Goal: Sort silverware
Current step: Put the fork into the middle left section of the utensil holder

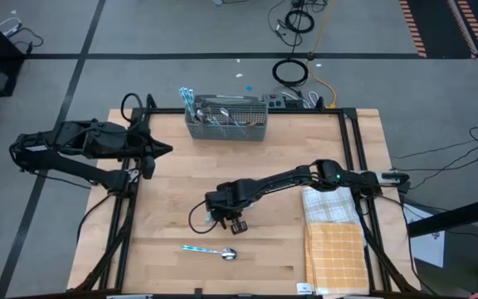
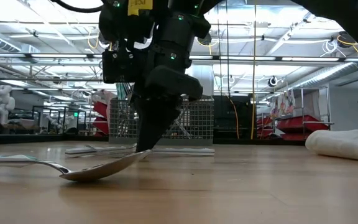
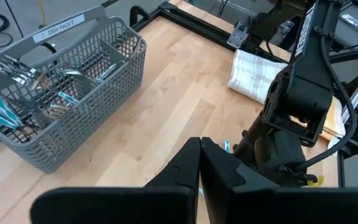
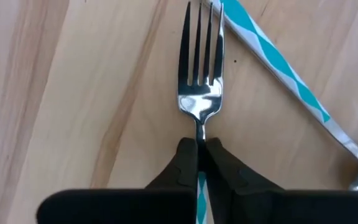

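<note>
- I see the wooden worktop [image 1: 247, 174] carrying everything, with my two arms over it.
- A folded checked cloth [image 1: 334, 241] lies well off to the side of the right claw, under that arm's elbow end.
- The grey mesh basket [image 1: 226, 120] stands at the far edge, well apart from both claws, with several pieces of silverware [image 1: 222, 112] upright in its compartments and blue-handled ones [image 1: 187, 101] at one end.
- My left claw [image 1: 166, 150] waits near the worktop's left edge, fingers pressed together on nothing, the basket ahead of it.
- My right claw [image 4: 199, 163] is low over the middle of the worktop, pinching a fork [image 4: 199, 81] by its neck; the tines stick out past the fingertips, and a bit of blue handle shows between the fingers.
- A blue-handled spoon [image 1: 210, 251] lies flat on the worktop just beyond the right claw, its handle [image 4: 278, 65] running close beside the fork's tines; I cannot tell whether they touch.
</note>
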Action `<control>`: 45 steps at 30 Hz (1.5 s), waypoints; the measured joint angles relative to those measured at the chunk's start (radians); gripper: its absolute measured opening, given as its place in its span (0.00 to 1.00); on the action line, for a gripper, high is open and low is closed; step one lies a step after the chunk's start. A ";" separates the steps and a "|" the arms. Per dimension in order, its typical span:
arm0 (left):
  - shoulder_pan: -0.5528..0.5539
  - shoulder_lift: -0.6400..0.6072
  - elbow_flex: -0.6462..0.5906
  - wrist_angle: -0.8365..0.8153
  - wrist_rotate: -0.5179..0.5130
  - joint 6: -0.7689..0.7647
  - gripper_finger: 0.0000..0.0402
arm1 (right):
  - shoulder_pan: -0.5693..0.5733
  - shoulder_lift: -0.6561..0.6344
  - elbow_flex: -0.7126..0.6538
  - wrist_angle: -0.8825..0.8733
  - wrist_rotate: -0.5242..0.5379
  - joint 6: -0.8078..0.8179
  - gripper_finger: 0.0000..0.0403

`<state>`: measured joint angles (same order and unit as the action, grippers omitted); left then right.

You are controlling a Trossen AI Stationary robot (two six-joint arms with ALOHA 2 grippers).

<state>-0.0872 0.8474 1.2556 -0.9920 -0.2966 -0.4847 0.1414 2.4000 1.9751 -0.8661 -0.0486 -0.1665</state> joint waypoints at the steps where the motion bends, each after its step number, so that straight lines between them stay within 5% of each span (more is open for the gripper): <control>1: 0.000 0.000 0.000 0.000 0.000 0.000 0.04 | 0.002 -0.013 -0.002 0.004 0.002 0.002 0.00; 10: 0.000 -0.005 0.000 0.000 -0.001 0.000 0.04 | -0.027 -0.191 -0.002 0.167 0.026 0.050 0.00; 17: 0.000 -0.039 0.000 -0.001 -0.029 -0.004 0.04 | -0.140 -0.324 0.003 0.391 0.241 0.023 0.00; 29: 0.000 -0.109 0.000 -0.013 -0.062 -0.005 0.04 | -0.373 -0.336 -0.021 0.907 0.229 0.043 0.00; 45: 0.000 -0.127 0.000 -0.074 -0.127 0.032 0.04 | -0.527 -0.334 -0.505 1.606 0.146 0.293 0.00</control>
<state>-0.0872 0.7204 1.2552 -1.0657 -0.4231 -0.4523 -0.3854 2.0659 1.4702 0.7398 0.0973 0.1268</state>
